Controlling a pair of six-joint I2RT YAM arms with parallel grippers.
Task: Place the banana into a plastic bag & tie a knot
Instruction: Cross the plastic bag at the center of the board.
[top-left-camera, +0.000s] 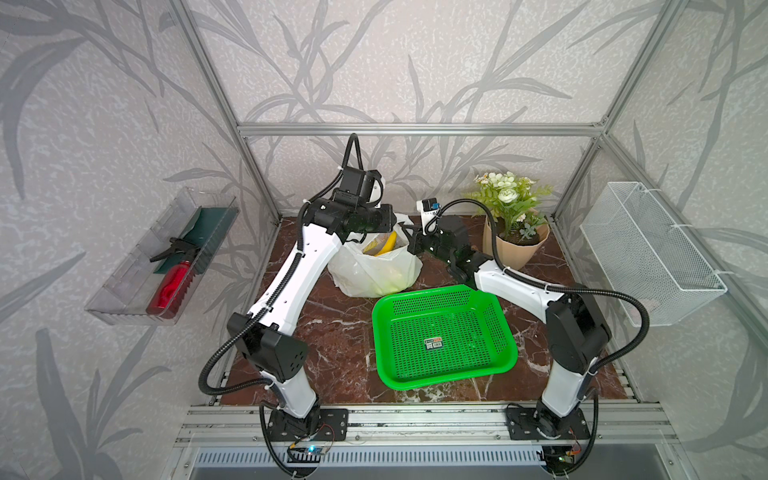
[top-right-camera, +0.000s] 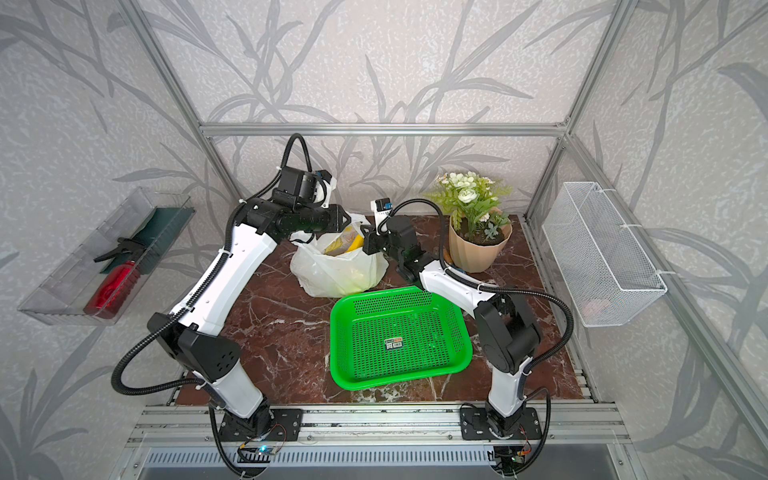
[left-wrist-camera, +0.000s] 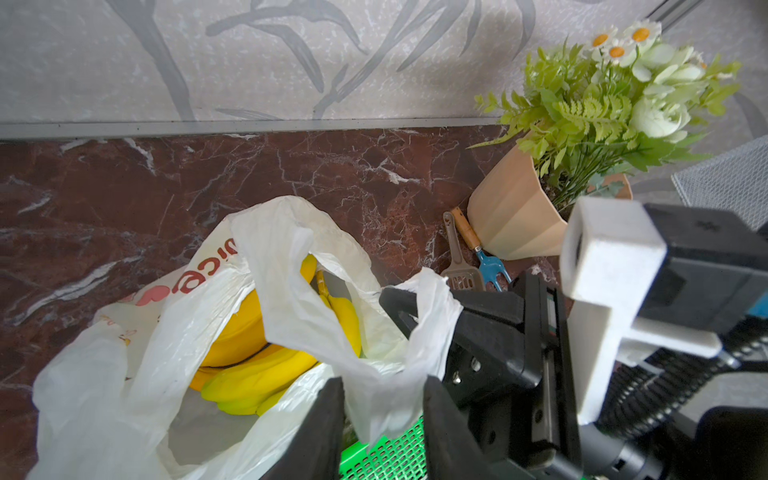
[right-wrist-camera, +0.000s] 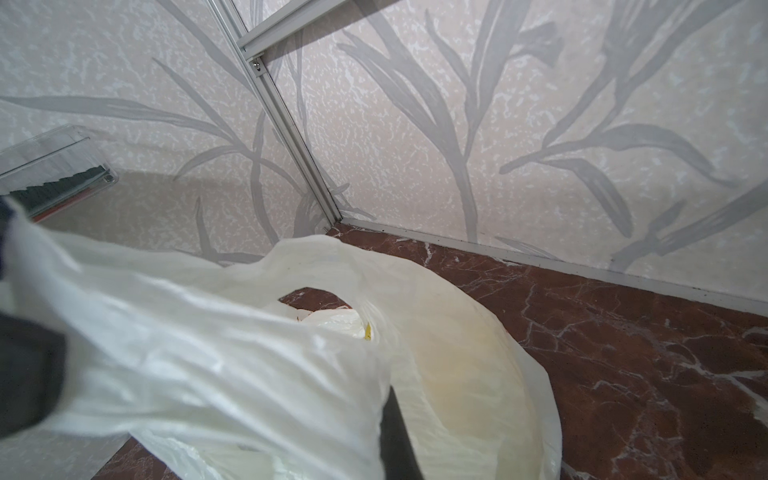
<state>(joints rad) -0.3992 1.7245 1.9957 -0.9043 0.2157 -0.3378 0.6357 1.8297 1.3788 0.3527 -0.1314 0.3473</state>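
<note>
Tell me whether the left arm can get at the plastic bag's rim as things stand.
Probably yes: the left gripper stands open astride a fold of the plastic bag at its mouth, with nothing between; the right gripper pinches another part.

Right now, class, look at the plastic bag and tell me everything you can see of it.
The plastic bag is thin, white, translucent, crinkled film with red lettering. It stands slumped on the marble tabletop behind the green basket. Its mouth is open and no knot is tied; a yellow banana bunch lies inside. The right end effector pinches one handle, and more film hangs between the fingers of the left end effector.
</note>
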